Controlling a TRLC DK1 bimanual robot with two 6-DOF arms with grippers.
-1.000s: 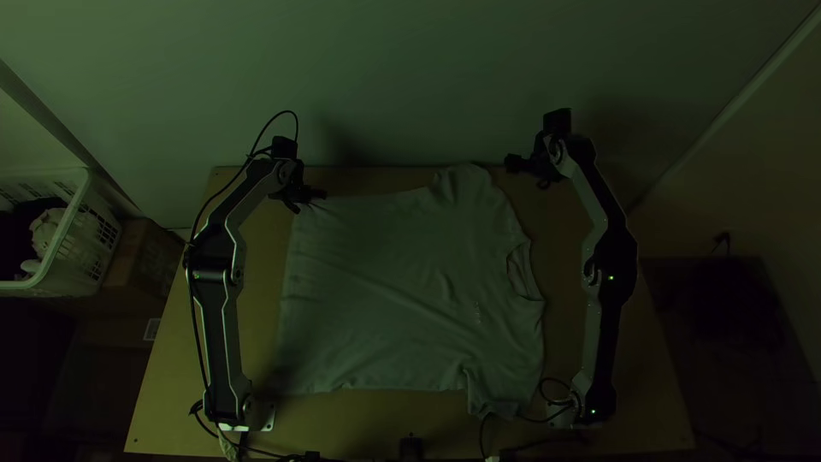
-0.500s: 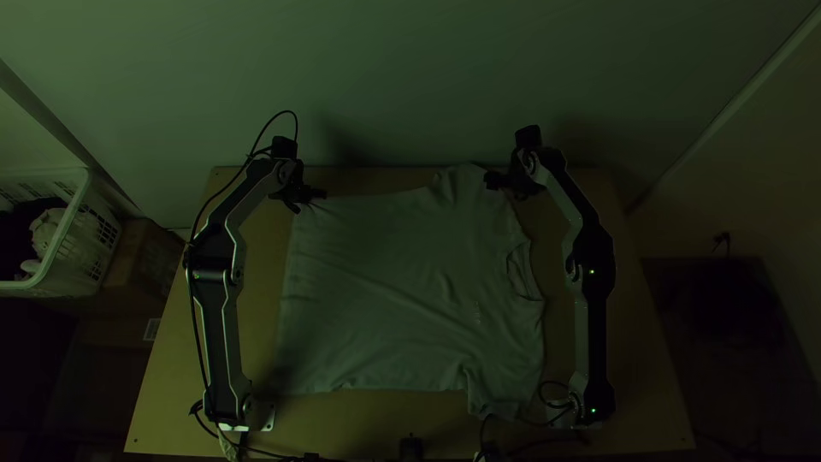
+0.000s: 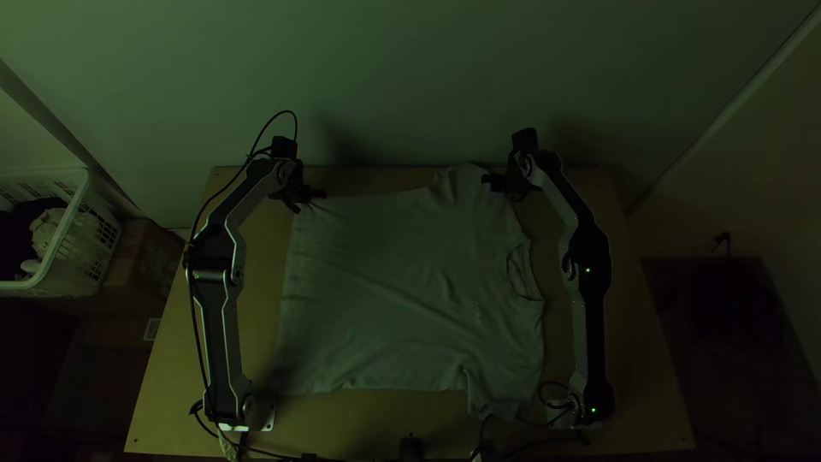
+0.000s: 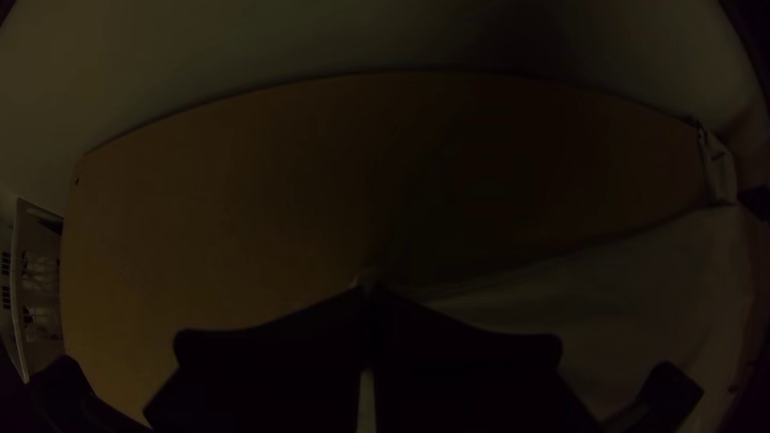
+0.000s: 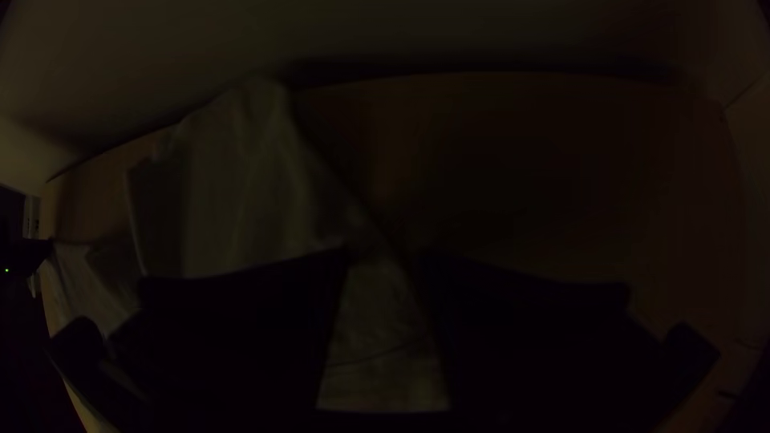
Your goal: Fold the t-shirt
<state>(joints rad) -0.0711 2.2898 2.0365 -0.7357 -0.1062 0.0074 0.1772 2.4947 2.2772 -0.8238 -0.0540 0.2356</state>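
Right gripper (image 5: 383,252) moved in to shirt (image 3: 393,291) sleeve (image 3: 466,184), upper centre, fingers open, grasp likely next; left gripper (image 4: 369,298) open at hem corner (image 3: 302,221), upper left.

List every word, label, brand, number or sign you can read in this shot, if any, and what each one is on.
Readable text: none.
Chest of the t-shirt, near the collar: a small line of marks, too small to read.
Pale label on what looks like a brown box beside the table: any wording is too small to read.
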